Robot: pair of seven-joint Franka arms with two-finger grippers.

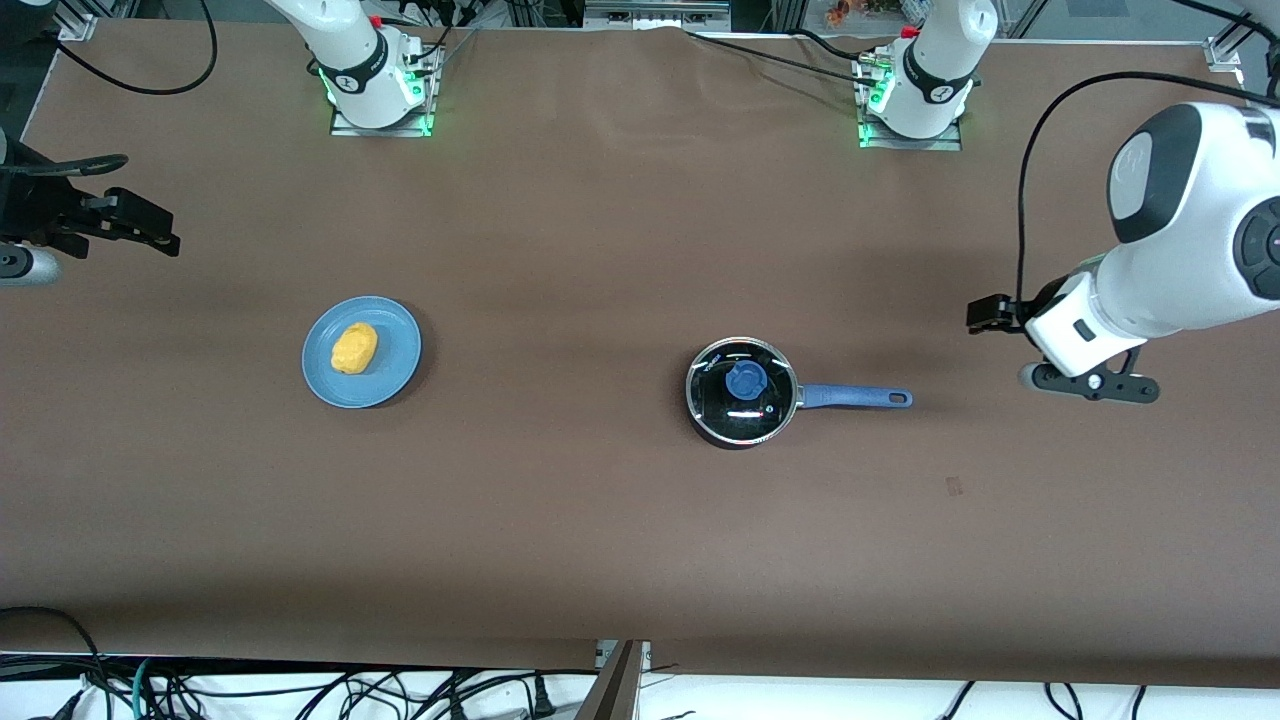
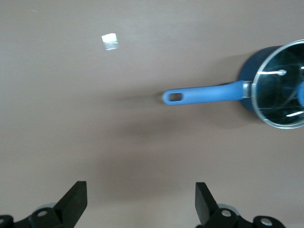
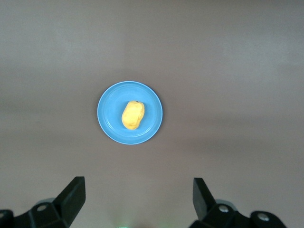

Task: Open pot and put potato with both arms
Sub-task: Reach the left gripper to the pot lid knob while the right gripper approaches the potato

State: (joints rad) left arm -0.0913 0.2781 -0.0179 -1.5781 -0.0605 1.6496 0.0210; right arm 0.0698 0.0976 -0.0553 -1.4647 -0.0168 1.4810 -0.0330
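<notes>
The black pot [image 1: 743,392] stands mid-table with its glass lid on, blue knob [image 1: 746,380] on top, and its blue handle [image 1: 855,397] pointing toward the left arm's end. The yellow potato [image 1: 354,347] lies on a light-blue plate [image 1: 400,365] toward the right arm's end. My left gripper [image 1: 992,314] hangs open and empty above bare table off the handle's tip. Its wrist view [image 2: 141,199] shows the handle [image 2: 204,94] and part of the lid [image 2: 280,90]. My right gripper [image 1: 148,230] hangs open and empty by the table's end. Its wrist view [image 3: 137,197] shows the potato [image 3: 133,115] and the plate [image 3: 107,118].
The brown table [image 1: 560,520] carries a small patch of tape [image 1: 953,487], nearer to the front camera than the handle's tip; it also shows in the left wrist view [image 2: 109,42]. Both arm bases stand along the table's edge farthest from the camera.
</notes>
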